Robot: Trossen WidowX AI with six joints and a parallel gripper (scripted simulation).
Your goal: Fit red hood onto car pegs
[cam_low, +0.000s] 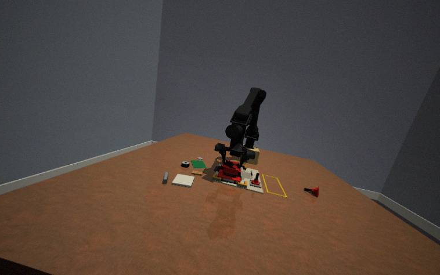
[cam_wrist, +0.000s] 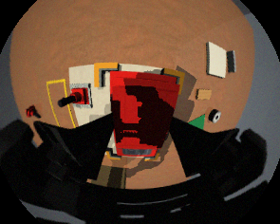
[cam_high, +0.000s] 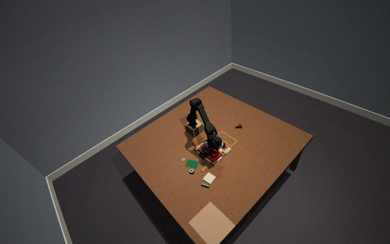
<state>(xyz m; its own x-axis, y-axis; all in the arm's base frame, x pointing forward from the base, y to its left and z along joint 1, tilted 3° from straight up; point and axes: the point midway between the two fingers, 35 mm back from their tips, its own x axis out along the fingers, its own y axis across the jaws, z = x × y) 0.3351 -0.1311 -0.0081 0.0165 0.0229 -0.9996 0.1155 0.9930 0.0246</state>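
Note:
The red hood (cam_low: 231, 167) (cam_wrist: 129, 102) is over the car chassis (cam_low: 226, 177), roof up and roughly lined up with it. My gripper (cam_low: 233, 165) (cam_wrist: 142, 117) is shut on the hood, one finger at each long side. The chassis sits in the white jig (cam_high: 228, 149) (cam_low: 256, 190) (cam_wrist: 81, 73), between orange corner brackets. The engine block, pegs and corner holes cannot be made out under the hood and its shadow. I cannot tell if the hood lies flat on the deck or a little above it.
A red piece with a black upright handle (cam_low: 256, 181) (cam_wrist: 80, 96) stands on the jig beside the car. A yellow outline (cam_low: 264, 183) is beyond it. Another red piece (cam_high: 240, 125) lies farther out. The other side has a green sheet (cam_high: 192, 163), wheel (cam_high: 191, 171), tan block (cam_high: 203, 169) and white tile (cam_high: 209, 178).

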